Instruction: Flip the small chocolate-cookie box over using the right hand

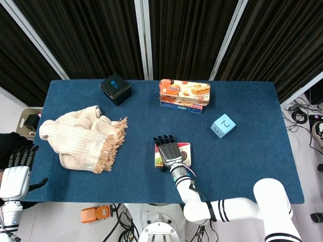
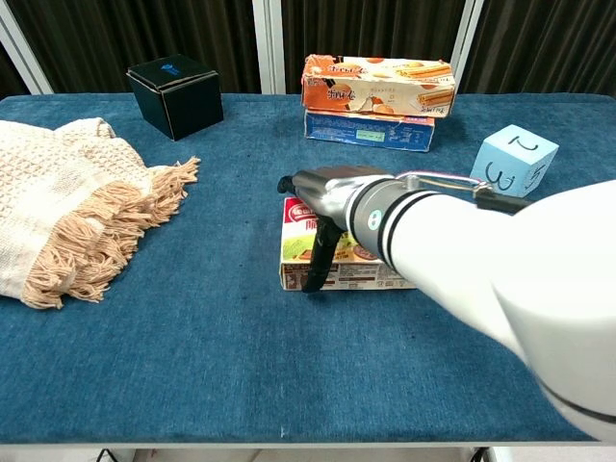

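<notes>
The small chocolate-cookie box (image 1: 185, 154) (image 2: 352, 275) lies flat, picture side up, near the table's front middle. My right hand (image 1: 169, 150) (image 2: 329, 191) lies palm down on top of it and covers its left half. The fingers stretch out toward the box's far edge. In the chest view the thumb (image 2: 318, 256) hangs down against the box's front face near its left end. My forearm hides the box's right part in that view. My left hand (image 1: 17, 174) hangs off the table's front left corner, fingers apart and holding nothing.
A cream fringed towel (image 1: 83, 136) (image 2: 58, 207) lies at the left. At the back stand a black cube box (image 1: 115, 89) (image 2: 175, 94) and two stacked biscuit boxes (image 1: 184, 95) (image 2: 377, 101). A light blue numbered die (image 1: 223, 125) (image 2: 512, 164) sits right of the cookie box.
</notes>
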Motion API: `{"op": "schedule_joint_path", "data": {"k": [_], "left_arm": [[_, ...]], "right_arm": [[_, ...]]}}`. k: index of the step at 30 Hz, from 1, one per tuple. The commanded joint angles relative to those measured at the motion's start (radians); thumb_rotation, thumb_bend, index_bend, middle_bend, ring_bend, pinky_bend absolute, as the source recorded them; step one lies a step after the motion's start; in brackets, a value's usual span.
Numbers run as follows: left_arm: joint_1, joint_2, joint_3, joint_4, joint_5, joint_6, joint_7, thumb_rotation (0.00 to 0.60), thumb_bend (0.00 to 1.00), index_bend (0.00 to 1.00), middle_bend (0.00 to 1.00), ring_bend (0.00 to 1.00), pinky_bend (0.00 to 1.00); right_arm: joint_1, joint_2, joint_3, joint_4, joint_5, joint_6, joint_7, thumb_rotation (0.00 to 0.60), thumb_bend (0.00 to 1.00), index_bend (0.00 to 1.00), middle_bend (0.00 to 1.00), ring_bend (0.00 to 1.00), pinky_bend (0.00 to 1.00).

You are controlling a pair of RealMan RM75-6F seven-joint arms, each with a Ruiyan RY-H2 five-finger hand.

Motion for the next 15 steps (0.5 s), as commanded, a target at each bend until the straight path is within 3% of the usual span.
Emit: {"op": "schedule_joint_path", "data": {"k": [1,3,6,15], "left_arm": [[0.003,0.000,0.000,0.003,-0.001,0.002,-0.003,0.600,0.00,0.07,0.06,0.00,0.00],[0.004,0.001,0.000,0.005,-0.004,0.002,-0.006,0.600,0.00,0.07,0.06,0.00,0.00],[0.005,0.002,0.000,0.007,-0.005,0.001,-0.009,0.600,0.00,0.07,0.06,0.00,0.00],[-0.002,0.001,-0.004,0.001,-0.002,-0.005,-0.005,0.600,0.00,0.07,0.06,0.00,0.00]], "right_arm": [[0.002,-0.015,0.006,0.025,-0.012,0.007,0.023,0.600,0.12,0.20,0.26,0.20,0.09],[-0.008,-0.012,0.004,0.029,-0.038,0.004,0.054,0.600,0.18,0.32,0.35,0.30,0.17],[-0.045,0.027,0.010,-0.009,-0.097,-0.020,0.147,0.600,0.21,0.40,0.41,0.37,0.27],[-0.263,0.283,0.028,-0.176,-0.465,-0.151,0.674,0.600,0.21,0.42,0.43,0.40,0.36]]}}
